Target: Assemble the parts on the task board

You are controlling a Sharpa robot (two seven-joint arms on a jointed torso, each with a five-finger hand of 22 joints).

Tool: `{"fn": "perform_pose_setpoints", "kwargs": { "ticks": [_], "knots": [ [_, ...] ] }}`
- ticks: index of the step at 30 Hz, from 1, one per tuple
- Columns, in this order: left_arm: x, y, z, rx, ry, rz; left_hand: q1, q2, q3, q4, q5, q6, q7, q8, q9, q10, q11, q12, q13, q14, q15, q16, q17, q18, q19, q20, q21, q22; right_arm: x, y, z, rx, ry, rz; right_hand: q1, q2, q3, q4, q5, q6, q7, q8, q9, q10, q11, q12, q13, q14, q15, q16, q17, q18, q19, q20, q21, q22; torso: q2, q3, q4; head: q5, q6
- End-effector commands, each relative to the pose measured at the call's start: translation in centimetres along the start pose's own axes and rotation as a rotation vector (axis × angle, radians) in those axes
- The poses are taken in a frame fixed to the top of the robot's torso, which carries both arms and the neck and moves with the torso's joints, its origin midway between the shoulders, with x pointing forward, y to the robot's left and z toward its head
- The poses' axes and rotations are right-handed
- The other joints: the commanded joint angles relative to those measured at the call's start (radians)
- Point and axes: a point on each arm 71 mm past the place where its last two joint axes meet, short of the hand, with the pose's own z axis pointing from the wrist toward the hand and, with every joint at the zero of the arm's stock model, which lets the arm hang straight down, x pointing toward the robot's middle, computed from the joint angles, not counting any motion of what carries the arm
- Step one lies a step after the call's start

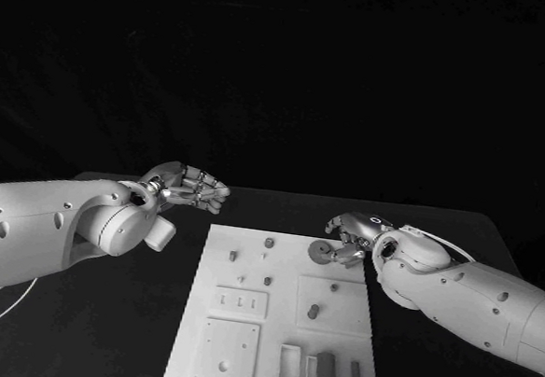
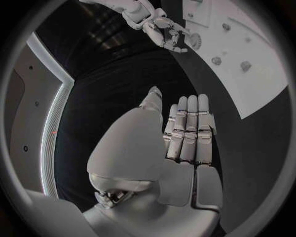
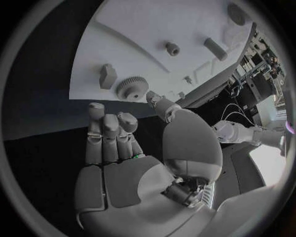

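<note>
- Head view gives us the task board (image 1: 280, 340), a long white plate lying in the middle of the black table (image 1: 456, 241) and running from its near edge toward the far one.
- We see shallow square recesses and small holes across the board, with dark pegs (image 1: 268, 242) standing near its far end and upright blocks (image 1: 325, 367) near its near right corner.
- A toothed gear (image 1: 320, 248) sits at the board's far right edge; in the right wrist view its ridged rim (image 3: 132, 88) is plain.
- Our right hand (image 1: 352, 232) is just beside that gear, fingers apart and slightly curled, grasping nothing.
- Our left hand (image 1: 186, 187) hangs over the bare table off the board's far left corner, well apart from the parts, fingers straight and together (image 2: 188, 131), grasping nothing.
</note>
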Motion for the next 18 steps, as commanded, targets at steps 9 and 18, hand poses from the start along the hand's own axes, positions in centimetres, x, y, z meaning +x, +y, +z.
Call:
{"fn": "perform_pose_setpoints", "kwargs": {
  "ticks": [9,18],
  "knots": [
    [0.4,-0.21,0.12,0.012,0.019,-0.005,0.002,0.005,-0.006,0.0,0.003,0.004,0.002,-0.004,-0.002,0.006,-0.001,-0.006,0.001,0.006,0.004,-0.005,0.002,0.019,0.001,0.001,-0.004,0.0,0.51,-0.01,0.26,-0.007,0.04,-0.005,-0.002,0.007,-0.003,0.01,-0.002,0.023,0.015,0.018,0.009,-0.011,0.001,0.011,0.001,-0.008,-0.001,0.01,0.001,0.023,-0.007,-0.001,0.003,0.019,-0.001,0.0003,-0.0002,0.001,-0.011],
    [0.43,-0.23,0.11,0.013,0.02,-0.006,0.002,0.005,-0.007,0.0,0.003,0.004,0.002,-0.004,-0.002,0.006,0.0,-0.007,0.001,0.006,0.005,-0.006,0.002,0.019,0.001,0.001,-0.004,0.0,0.62,0.0,0.56,-0.006,0.047,-0.008,-0.001,0.019,-0.009,0.012,0.001,0.036,0.011,0.03,0.015,-0.012,-0.003,0.016,-0.002,-0.011,-0.004,0.015,-0.001,0.023,-0.01,-0.001,0.007,0.019,0.0,0.0007,-0.0009,-0.003,-0.011]
  ]
}}
